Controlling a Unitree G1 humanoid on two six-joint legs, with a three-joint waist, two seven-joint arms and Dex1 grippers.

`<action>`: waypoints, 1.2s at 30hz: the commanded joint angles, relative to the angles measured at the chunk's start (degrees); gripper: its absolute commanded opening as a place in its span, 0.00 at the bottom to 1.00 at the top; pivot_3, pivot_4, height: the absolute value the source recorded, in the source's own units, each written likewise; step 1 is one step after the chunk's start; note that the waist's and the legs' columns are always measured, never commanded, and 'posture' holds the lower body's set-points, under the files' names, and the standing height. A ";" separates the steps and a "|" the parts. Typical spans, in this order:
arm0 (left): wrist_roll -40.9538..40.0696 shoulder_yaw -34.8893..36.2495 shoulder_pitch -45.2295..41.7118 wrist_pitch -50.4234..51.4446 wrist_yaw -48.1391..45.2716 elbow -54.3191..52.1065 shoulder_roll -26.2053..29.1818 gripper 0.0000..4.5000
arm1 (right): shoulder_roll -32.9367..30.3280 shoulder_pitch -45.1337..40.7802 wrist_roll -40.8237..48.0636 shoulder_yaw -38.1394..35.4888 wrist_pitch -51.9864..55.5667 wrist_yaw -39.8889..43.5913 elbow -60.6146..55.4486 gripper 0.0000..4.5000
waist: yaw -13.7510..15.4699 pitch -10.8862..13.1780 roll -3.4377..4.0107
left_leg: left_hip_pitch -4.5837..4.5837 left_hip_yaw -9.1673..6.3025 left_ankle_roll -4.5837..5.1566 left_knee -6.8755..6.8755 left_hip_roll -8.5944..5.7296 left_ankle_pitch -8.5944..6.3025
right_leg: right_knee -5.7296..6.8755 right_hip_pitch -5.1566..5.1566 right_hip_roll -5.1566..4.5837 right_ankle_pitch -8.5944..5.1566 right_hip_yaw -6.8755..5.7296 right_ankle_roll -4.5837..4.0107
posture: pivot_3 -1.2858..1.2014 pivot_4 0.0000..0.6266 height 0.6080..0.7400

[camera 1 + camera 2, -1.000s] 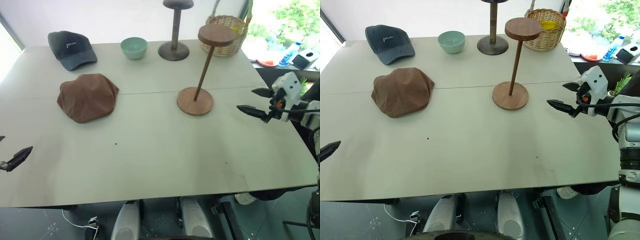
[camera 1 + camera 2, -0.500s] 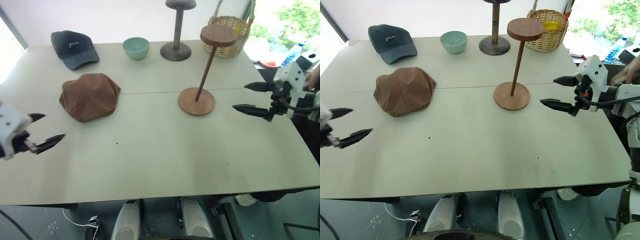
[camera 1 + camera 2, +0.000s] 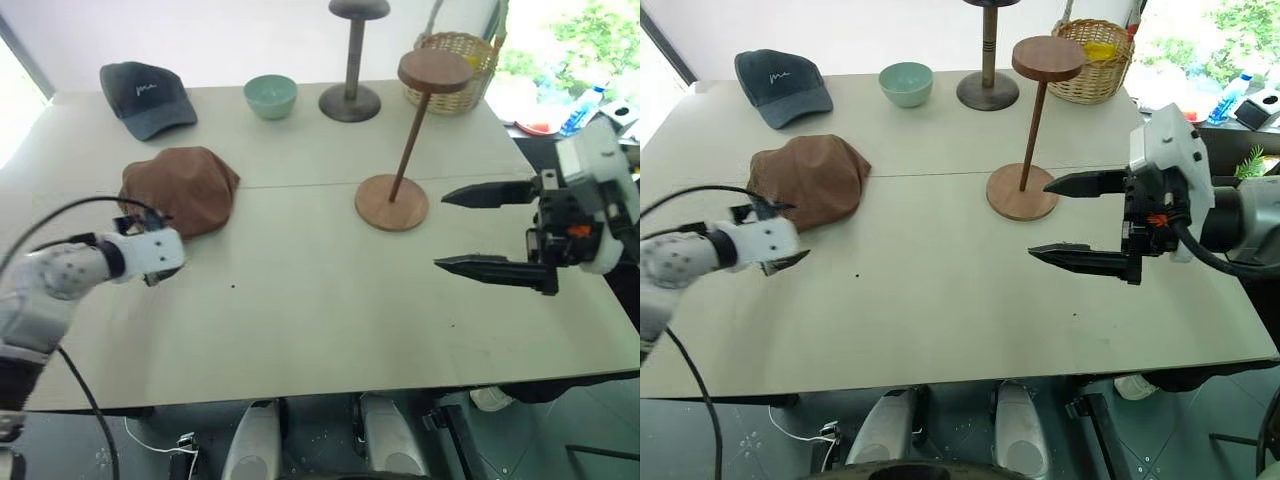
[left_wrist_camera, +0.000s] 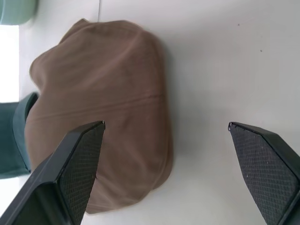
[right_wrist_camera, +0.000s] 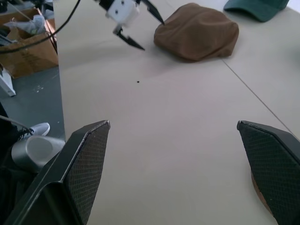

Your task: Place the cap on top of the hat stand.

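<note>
Nothing is done yet: the cap (image 3: 182, 190) lies ungrasped just ahead of the wide-spread left gripper (image 3: 768, 232), while the wide, empty right gripper (image 3: 478, 230) hovers beside the bare hat stand (image 3: 403, 150).

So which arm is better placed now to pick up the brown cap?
The left. Its open claw is right beside the brown cap, with the cap ahead between its fingers in the left wrist view. The right claw, also open, hangs near the hat stand, far across the table.
</note>
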 commanded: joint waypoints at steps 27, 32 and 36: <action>23.11 -12.33 -24.82 1.32 32.34 33.59 -15.33 0.21 | -1.63 -3.78 4.91 -0.68 -1.79 -11.24 0.51 1.00 | 1.25 -0.06 -0.04 | 0.05 -0.01 0.09 0.59 0.08 -0.05 | -0.04 0.43 0.03 0.26 -0.03 0.27 | 0.52 0.24 1.00; 21.58 -10.67 -26.97 0.67 31.70 31.89 -12.99 0.00 | -3.83 -5.95 4.30 -1.34 -1.29 -10.99 5.46 1.00 | 1.24 -0.06 -0.04 | 0.03 0.00 0.09 0.58 0.08 -0.05 | -0.10 0.42 0.01 0.26 -0.03 0.27 | 0.52 0.24 1.00; 18.09 -8.42 -35.95 -5.96 31.17 32.89 -10.24 0.00 | -7.22 -7.42 1.45 -2.82 -3.25 -9.26 10.00 1.00 | 1.50 0.02 -0.16 | -0.08 -0.01 0.09 0.60 0.08 -0.05 | -0.10 0.34 0.01 0.29 -0.08 0.22 | 0.52 0.24 1.00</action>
